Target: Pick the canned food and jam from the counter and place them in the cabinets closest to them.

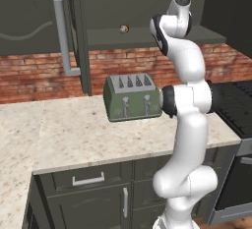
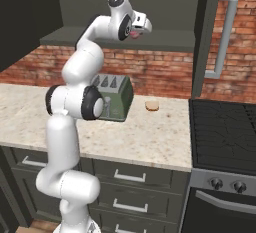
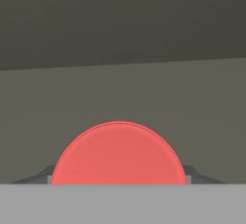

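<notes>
A: Carrying the tiny pinkish-red glass jam jar (image 3: 118,153), by the look of it. Sitting right between the two dark fingertips of the white arm's gripper (image 2: 135,33), filling the space ahead of the hand.

B: Clamped on it, then?

A: Judging so. Jaws spread wide, pressing against both sides of the jar. Hanging high, level with the open shelf of the dark grey box cabinets (image 2: 165,39), well above the beige speckled stone counter (image 1: 74,134).

B: Placing step under way?

A: Probably the placing half for the jam. Facing dark grey cabinet wall and floor straight ahead. Next move likely calling for reaching further in, lowering onto the shelf, then opening.

B: And the can?

A: Hard to say. Small brownish round thing (image 1: 124,28) resting on the shelf, left of the hand, too small to name. Boxy green metal toaster (image 1: 132,97) standing below the gripper, flat tan disc (image 2: 152,105) lying beyond it. Fingertips themselves mostly cut off behind the jar.
</notes>
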